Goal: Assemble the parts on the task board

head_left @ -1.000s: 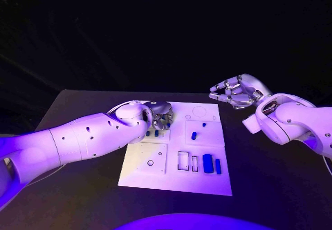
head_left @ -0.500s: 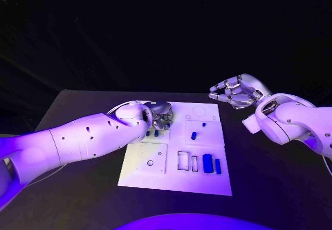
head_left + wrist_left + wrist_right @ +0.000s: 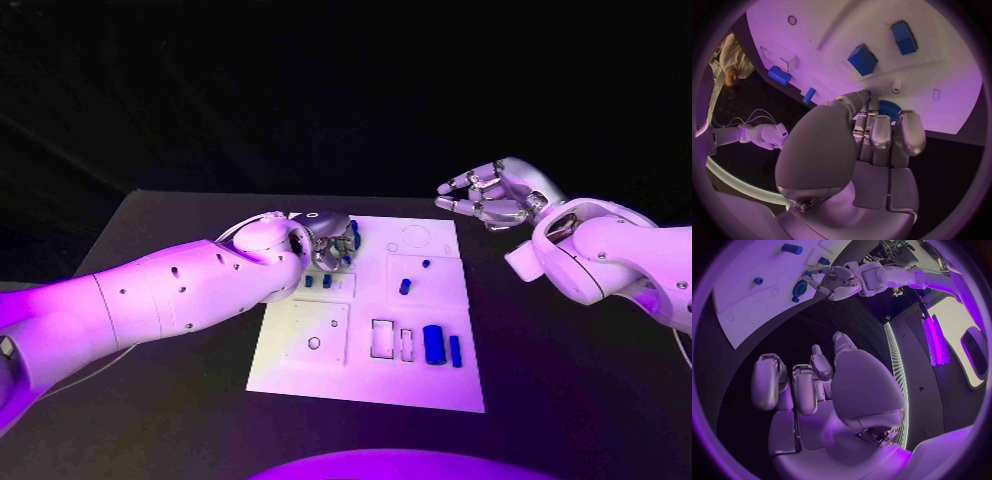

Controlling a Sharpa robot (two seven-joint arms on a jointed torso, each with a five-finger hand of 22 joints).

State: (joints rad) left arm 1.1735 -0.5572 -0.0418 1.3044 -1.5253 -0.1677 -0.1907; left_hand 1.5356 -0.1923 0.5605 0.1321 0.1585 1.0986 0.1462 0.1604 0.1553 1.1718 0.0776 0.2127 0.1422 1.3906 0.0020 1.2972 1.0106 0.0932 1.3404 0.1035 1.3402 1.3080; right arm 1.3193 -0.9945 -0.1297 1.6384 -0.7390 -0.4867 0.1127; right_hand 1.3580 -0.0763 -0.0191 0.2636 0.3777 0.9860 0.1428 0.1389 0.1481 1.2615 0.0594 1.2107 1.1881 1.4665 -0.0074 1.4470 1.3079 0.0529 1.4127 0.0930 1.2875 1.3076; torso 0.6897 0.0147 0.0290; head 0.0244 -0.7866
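Note:
The white task board [image 3: 368, 378] lies mid-table. My left hand [image 3: 329, 243] is over its far left part, fingers closed on a small blue part; a round blue ridged one peeks out beside the fingers [image 3: 353, 232]. The right wrist view shows the same blue disc [image 3: 799, 288] at the left hand's fingertips [image 3: 814, 276]. My right hand [image 3: 493, 193] hovers off the board's far right corner, fingers apart and loosely curled, holding nothing. Loose blue parts lie on the board: two small ones [image 3: 316, 282] by the left hand, two [image 3: 405, 284] in the middle, two long ones [image 3: 434, 343] at the right.
The board has cut-out recesses: a round outline [image 3: 415, 235] at the far right, rectangular slots [image 3: 382, 336] near the long parts, a small hole [image 3: 313, 341] on the left panel. Black table [image 3: 159, 400] surrounds the board.
The left hand has barely moved, and the round blue part's edge shows beside its fingers. The right hand is almost where it was.

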